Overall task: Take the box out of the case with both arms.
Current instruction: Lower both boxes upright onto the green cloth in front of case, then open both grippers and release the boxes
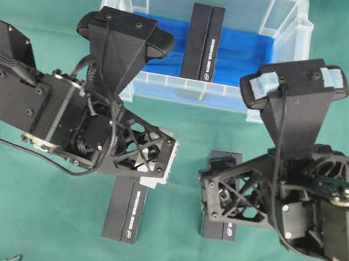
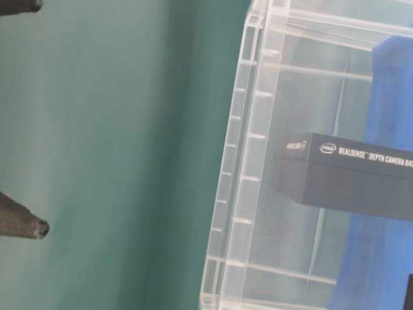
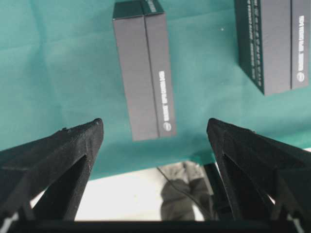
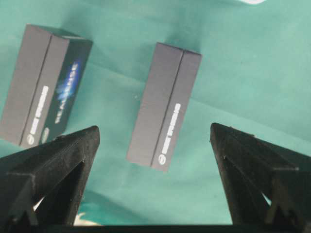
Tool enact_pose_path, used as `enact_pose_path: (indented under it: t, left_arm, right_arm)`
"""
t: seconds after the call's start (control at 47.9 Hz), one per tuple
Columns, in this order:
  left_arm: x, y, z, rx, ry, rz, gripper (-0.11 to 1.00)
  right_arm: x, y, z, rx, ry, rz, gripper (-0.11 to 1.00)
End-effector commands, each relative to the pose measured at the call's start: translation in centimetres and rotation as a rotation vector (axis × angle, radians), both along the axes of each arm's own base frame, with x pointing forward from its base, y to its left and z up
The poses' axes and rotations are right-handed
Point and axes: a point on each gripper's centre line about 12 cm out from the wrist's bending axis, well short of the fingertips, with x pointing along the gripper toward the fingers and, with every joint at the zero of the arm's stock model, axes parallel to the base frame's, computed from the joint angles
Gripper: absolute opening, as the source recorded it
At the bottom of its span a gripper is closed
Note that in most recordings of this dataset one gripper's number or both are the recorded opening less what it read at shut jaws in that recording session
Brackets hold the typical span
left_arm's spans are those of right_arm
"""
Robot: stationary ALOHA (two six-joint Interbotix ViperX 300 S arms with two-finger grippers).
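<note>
The case [image 1: 221, 97] stands at the back middle of the green cloth, clear-walled with a blue sheet on its floor. One black box [image 1: 202, 41] lies inside it, also seen through the clear wall [image 2: 240, 168] as a dark box [image 2: 352, 178] with white lettering. My left arm [image 1: 63, 111] and right arm [image 1: 297, 199] hover in front of the case, not over it. The left gripper [image 3: 154, 127] is open and empty above a black box [image 3: 143, 73] lying on the cloth. The right gripper [image 4: 154, 129] is open and empty above another such box [image 4: 165, 111].
Two black boxes lie on the cloth before the case, one [image 1: 125, 210] under the left gripper and one [image 1: 221, 203] under the right. The cloth's near edge [image 3: 121, 162] shows below the left gripper. Two black fingertips [image 2: 38, 228] hang left of the case.
</note>
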Motion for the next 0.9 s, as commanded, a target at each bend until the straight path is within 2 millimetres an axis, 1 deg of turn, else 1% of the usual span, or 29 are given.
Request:
enact_pose_path:
  t: [0.0, 0.69, 0.878]
  left_arm:
    - [-0.3, 0.3, 1.5, -0.002, -0.040, 0.003, 0.90]
    - [-0.3, 0.1, 1.5, -0.003, -0.041, 0.003, 0.90]
    - [-1.4, -0.1, 1.3, 0.001, -0.009, -0.006, 0.90]
  right_arm:
    - [-0.7, -0.4, 1.9, 0.014, -0.051, -0.003, 0.92]
    - [-0.8, -0.3, 1.8, 0.019, -0.039, -0.001, 0.92]
    - [-2.3, 0.1, 1.4, 0.044, 0.058, 0.028, 0.92]
